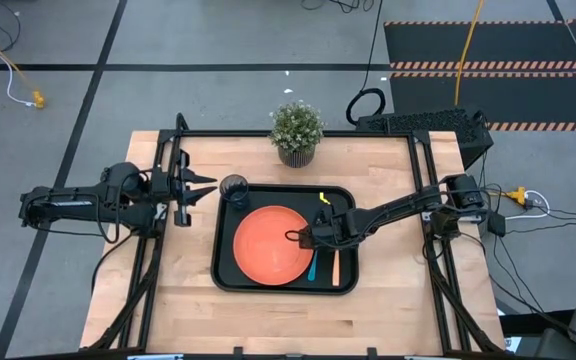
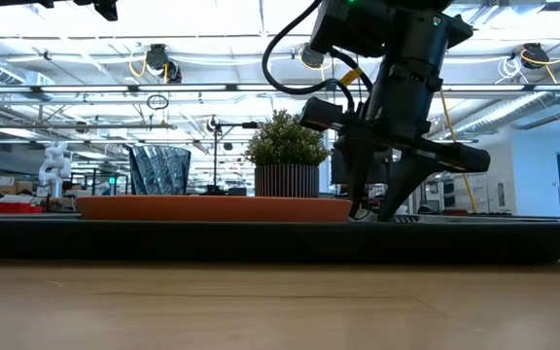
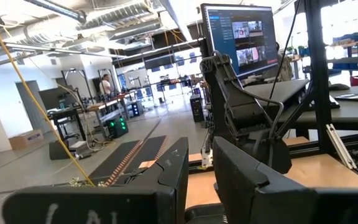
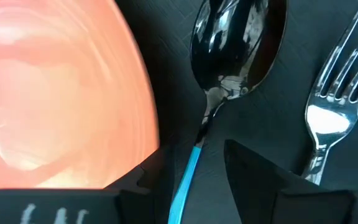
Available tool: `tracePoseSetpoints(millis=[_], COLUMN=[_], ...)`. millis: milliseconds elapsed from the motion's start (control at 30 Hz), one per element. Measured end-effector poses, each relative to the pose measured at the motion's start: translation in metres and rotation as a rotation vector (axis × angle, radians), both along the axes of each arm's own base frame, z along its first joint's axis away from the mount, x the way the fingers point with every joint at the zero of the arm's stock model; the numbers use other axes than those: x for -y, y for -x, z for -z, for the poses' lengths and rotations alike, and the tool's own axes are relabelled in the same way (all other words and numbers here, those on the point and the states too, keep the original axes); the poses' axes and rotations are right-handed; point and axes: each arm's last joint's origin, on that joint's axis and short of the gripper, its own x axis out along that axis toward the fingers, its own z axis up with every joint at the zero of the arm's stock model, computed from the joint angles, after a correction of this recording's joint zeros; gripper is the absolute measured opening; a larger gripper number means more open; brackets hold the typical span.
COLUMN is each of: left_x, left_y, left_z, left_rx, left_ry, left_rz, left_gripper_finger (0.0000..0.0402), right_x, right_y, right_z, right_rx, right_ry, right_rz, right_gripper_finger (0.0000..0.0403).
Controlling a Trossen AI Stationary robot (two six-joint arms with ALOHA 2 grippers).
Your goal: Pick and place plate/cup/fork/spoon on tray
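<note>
The black tray [image 1: 226,262] lies mid-table. On it are the orange plate [image 1: 271,245], the dark cup [image 1: 234,189] standing upright at its far left corner, the blue-handled spoon [image 1: 312,268] and the orange-handled fork [image 1: 335,266] lying side by side to the right of the plate. My right gripper [image 1: 308,238] is low over the tray, open and pointing down. In the right wrist view its fingers stand on either side of the spoon's handle [image 4: 188,174], just below the dark bowl [image 4: 238,43]. The fork's tines [image 4: 340,81] lie beside it. My left gripper [image 1: 203,187] waits open at the table's left, level, pointing at the cup.
A potted green plant [image 1: 296,130] stands at the table's far edge behind the tray. A small yellow piece [image 1: 323,197] is on my right gripper, above the tray. Black frame rails [image 1: 420,160] run along the table's sides. Bare wood shows in front of the tray [image 1: 278,320].
</note>
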Motion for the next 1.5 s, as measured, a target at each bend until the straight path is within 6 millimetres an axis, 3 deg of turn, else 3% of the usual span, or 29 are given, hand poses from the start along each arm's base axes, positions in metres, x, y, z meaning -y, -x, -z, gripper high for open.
tracePoseSetpoints(millis=[733, 1167, 1500], left_x=[0.000, 0.000, 0.000], left_y=[0.000, 0.000, 0.000], left_z=[0.000, 0.000, 0.000], left_rx=[0.000, 0.000, 0.000], left_ry=[0.002, 0.002, 0.002], left_rz=[0.000, 0.000, 0.000], left_gripper_finger=[0.0078, 0.0078, 0.0078], right_x=[0.008, 0.009, 0.009], right_y=[-0.010, -0.009, -0.008], right_z=[0.014, 0.014, 0.007], right_rx=[0.008, -0.005, 0.018], right_ry=[-0.060, -0.067, -0.083], right_rz=[-0.033, -0.045, -0.051], right_gripper_finger=[0.0127, 0.0044, 0.0032])
